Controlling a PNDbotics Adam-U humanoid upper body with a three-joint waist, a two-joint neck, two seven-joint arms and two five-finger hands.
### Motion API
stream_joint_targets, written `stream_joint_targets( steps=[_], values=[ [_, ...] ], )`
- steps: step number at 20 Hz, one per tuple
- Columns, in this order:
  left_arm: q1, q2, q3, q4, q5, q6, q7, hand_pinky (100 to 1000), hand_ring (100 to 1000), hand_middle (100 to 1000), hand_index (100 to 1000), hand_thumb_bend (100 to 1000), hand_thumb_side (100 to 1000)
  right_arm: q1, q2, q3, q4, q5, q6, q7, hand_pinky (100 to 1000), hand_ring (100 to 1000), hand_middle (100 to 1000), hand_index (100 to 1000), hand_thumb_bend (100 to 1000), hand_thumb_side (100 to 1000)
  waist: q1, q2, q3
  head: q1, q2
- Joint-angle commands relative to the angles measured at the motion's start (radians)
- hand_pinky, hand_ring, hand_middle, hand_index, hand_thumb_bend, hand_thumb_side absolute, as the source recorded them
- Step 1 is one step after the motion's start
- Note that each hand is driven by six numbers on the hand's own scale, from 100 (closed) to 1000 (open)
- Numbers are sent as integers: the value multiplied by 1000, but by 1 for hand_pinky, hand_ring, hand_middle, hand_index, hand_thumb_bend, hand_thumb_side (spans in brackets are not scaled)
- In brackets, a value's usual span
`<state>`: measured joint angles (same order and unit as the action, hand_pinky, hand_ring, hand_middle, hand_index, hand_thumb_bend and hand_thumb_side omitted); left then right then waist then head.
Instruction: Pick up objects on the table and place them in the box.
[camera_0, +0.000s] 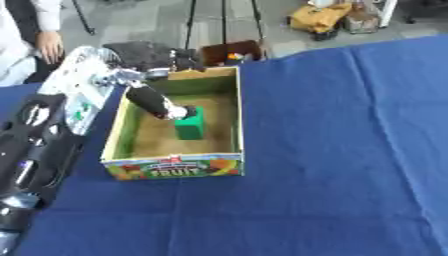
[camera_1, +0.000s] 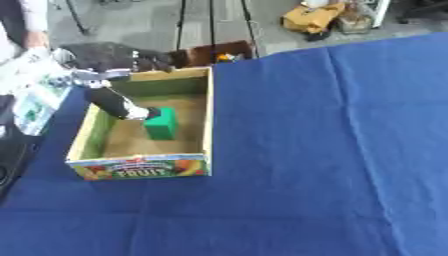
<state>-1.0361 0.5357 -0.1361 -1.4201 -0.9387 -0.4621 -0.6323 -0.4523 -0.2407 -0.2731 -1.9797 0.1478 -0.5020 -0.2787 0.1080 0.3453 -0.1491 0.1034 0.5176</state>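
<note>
box (camera_0: 173, 167) labelled "FRUIT", green block (camera_0: 190, 125) inside

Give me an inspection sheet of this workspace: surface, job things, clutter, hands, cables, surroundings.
Surface: table under a blue cloth, creased.
Job's things: cardboard fruit box open on the cloth; green block inside it, on the box floor.
Clutter: nothing seen on the cloth beside the box.
Hands: left hand reaches down into the box, at the green block; whether its fingers are curled round it cannot be told. Right hand not in view.
Cables: nothing seen.
Surroundings: grey floor behind the table, a small brown box with bright things in it, a yellow bag.
</note>
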Motion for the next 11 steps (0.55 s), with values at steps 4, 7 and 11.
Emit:
stream_joint_targets(
  steps=[4,7,11],
  values=[
    [85,87,90,-323,192,188,365,678,817,893,994,100,784,-14,-14,-11,-20,11,0,-14,701,728,505,706,100,566,-16,-25,12,-25,17],
    [160,89,104,-412,352,315,519,593,754,833,965,100,791,-18,-10,-13,-20,15,0,-21,700,727,507,706,100,562,-23,-25,20,-33,19],
    [253,62,140,-534,584,417,649,569,730,810,974,100,837,-22,-5,-15,-20,22,-1,-31,697,725,511,706,100,555,-35,-30,33,-43,17]
  ],
)
